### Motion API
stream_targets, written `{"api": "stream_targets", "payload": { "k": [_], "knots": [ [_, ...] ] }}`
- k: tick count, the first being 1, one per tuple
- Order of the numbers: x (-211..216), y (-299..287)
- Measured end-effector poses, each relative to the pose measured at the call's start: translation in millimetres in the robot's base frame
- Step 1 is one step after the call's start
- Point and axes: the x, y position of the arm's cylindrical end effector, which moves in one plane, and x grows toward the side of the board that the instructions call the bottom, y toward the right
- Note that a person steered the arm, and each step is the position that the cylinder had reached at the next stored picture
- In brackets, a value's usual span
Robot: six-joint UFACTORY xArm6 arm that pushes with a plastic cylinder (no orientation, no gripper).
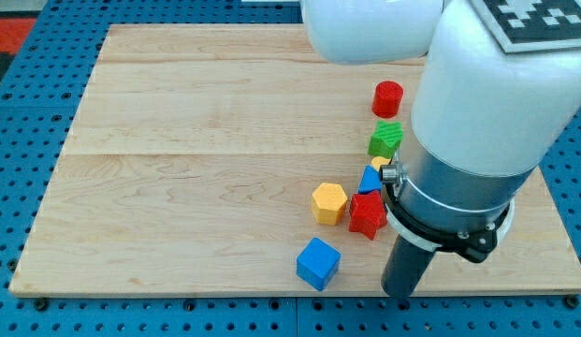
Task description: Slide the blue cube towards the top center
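The blue cube (318, 263) lies on the wooden board (196, 150) near the view's bottom edge, right of centre. My dark rod comes down at the view's bottom right and my tip (399, 293) rests on the board to the right of the blue cube, with a clear gap between them. The white and grey arm body hides the board's right side above the rod.
A yellow hexagonal block (328, 202) and a red star-shaped block (368, 214) lie just above the blue cube. A blue triangular block (369, 180), a partly hidden yellow block (380, 163), a green block (385, 139) and a red cylinder (387, 97) run upward.
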Motion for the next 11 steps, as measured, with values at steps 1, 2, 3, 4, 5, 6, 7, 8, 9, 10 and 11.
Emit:
{"api": "stream_targets", "payload": {
  "k": [1,2,3,4,5,6,7,8,9,10,11],
  "knots": [
    [0,-50],
    [-20,-107],
    [-59,-141],
    [-127,-158],
    [-197,-163],
    [-226,-168],
    [-203,-196],
    [-246,-196],
    [-289,-142],
    [-298,-103],
    [-298,-74]
  ]
}}
